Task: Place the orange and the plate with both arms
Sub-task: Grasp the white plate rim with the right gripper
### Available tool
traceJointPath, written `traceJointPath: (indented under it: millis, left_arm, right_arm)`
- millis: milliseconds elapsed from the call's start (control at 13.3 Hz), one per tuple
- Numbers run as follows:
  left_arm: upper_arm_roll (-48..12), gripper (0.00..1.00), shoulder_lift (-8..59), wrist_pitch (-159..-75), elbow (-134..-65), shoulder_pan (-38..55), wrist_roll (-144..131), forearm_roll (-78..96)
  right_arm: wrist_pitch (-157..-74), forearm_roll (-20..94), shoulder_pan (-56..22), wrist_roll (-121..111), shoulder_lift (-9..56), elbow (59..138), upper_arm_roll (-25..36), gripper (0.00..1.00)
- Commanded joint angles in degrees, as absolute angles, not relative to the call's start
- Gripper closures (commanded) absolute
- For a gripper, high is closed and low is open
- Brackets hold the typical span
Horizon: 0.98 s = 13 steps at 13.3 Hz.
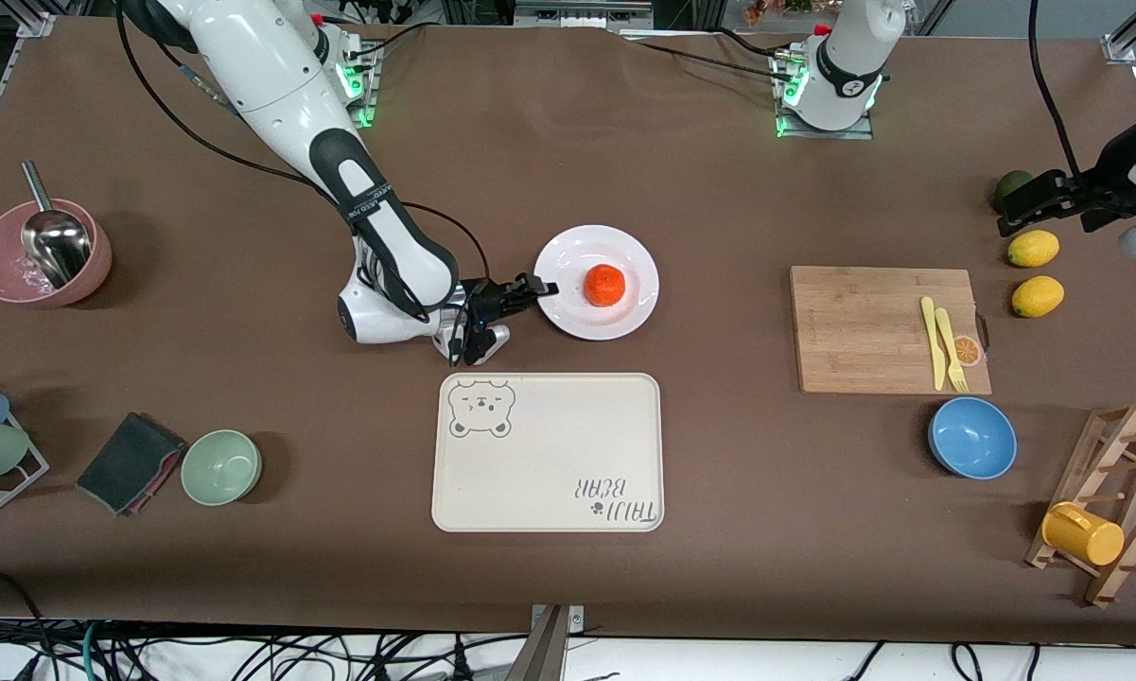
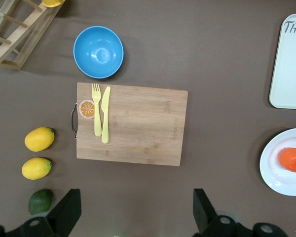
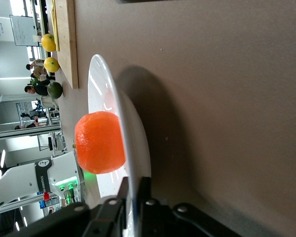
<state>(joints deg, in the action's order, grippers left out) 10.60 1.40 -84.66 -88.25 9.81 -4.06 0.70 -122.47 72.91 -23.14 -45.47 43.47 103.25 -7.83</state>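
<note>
At the centre of the front view, the plate lies on the table, its rim pinched by the right gripper. The left gripper, fingers spread, waits at frame right. The orange rests on the plate.

Right arm reaches low from its base, wrist turned sideways just above the tabletop; right gripper has its jaws pinched on the rim of the plate. Left arm waits raised at its own end of the tabletop, left gripper pointing down, jaws spread wide, holding nothing.
</note>
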Motion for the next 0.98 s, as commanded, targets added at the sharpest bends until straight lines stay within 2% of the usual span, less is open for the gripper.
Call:
traceJointPath:
  millis: [0, 301, 527, 904]
  left_arm:
    - [10.55, 0.00, 2.20, -83.41, -86.57, 9.84, -4.39, -1.23]
    - [10.55, 0.00, 2.20, -83.41, -86.57, 9.84, -4.39, -1.23]
    - [10.55, 0.00, 2.20, -83.41, -86.57, 9.84, -4.39, -1.23]
    - [10.55, 0.00, 2.20, -83.41, -86.57, 9.84, -4.39, -1.23]
  right_arm:
    - [-122.08, 73.56, -23.12, -46.49, 43.16, 103.01, -7.82, 1.00]
    - [-121.21, 73.65, -21.81, -45.53, 42.63, 101.69, -7.65, 1.00]
    - [-116.30, 73.48, -17.94, -45.44, 42.63, 98.89, -7.56, 1.00]
    - [-115.93, 70.85, -15.82, -37.99, 43.59, 93.00, -5.90, 1.00]
